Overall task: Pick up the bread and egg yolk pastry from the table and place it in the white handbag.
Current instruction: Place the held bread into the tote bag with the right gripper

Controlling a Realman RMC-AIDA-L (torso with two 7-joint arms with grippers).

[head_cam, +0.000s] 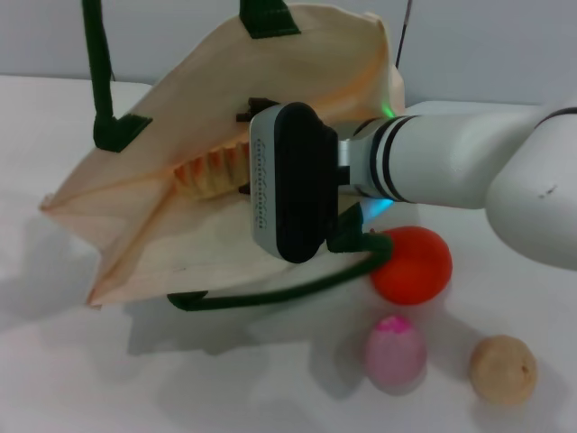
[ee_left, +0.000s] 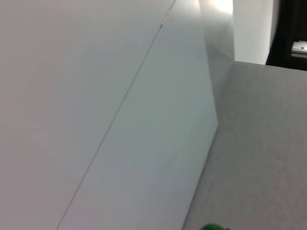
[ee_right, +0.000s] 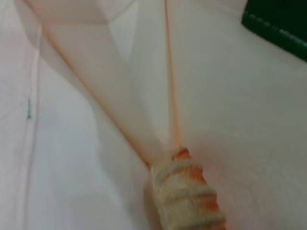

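Now bread (head_cam: 212,173) sits inside mouth of white handbag (head_cam: 144,225), ridged end showing; my right gripper (head_cam: 236,173) reaches into bag at bread, fingers hidden, can't tell grip; egg yolk pastry (head_cam: 502,367) on table (head_cam: 54,379), near pink-topped egg (head_cam: 395,353) and orange ball (head_cam: 412,264); left gripper out of sight.

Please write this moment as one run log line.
right gripper: at bag mouth, with bread | pastry: on table | left arm: not in view
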